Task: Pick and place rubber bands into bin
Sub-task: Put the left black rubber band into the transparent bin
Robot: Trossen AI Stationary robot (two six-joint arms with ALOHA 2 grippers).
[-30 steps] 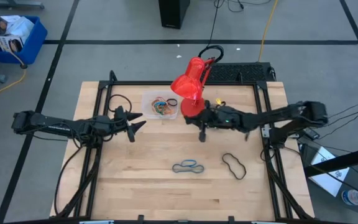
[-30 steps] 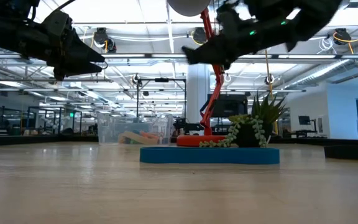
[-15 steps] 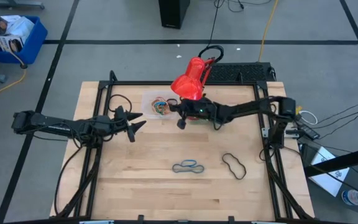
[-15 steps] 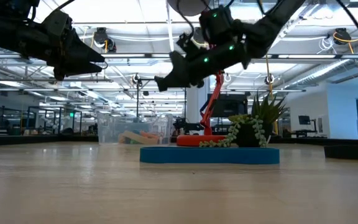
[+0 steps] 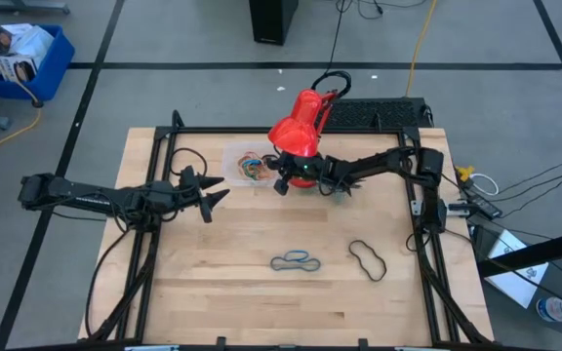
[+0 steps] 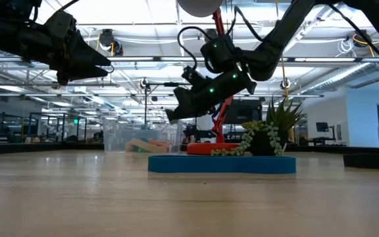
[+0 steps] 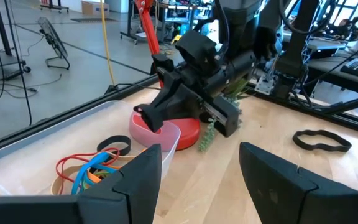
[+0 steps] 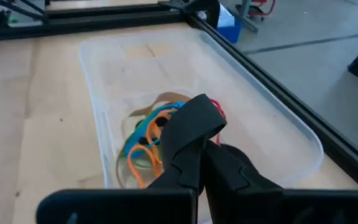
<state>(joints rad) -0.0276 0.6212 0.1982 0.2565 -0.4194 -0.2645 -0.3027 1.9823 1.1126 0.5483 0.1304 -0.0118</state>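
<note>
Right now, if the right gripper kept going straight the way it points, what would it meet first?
The right gripper, shut, points down into the bin. It would most likely meet the rubber bands piled there first, though depth is hard to judge.

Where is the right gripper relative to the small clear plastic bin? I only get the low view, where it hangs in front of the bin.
Observer: From above, the right gripper is over the edge of the small clear plastic bin nearest the red desk lamp.
Operator: Anything in the bin yet?
Observer: Yes. The right wrist view shows a tangle of orange, blue and red rubber bands lying in it.
Operator: How many remain outside?
Observer: Two. A blue-grey rubber band and a black rubber band lie side by side, well apart from the bin.
</note>
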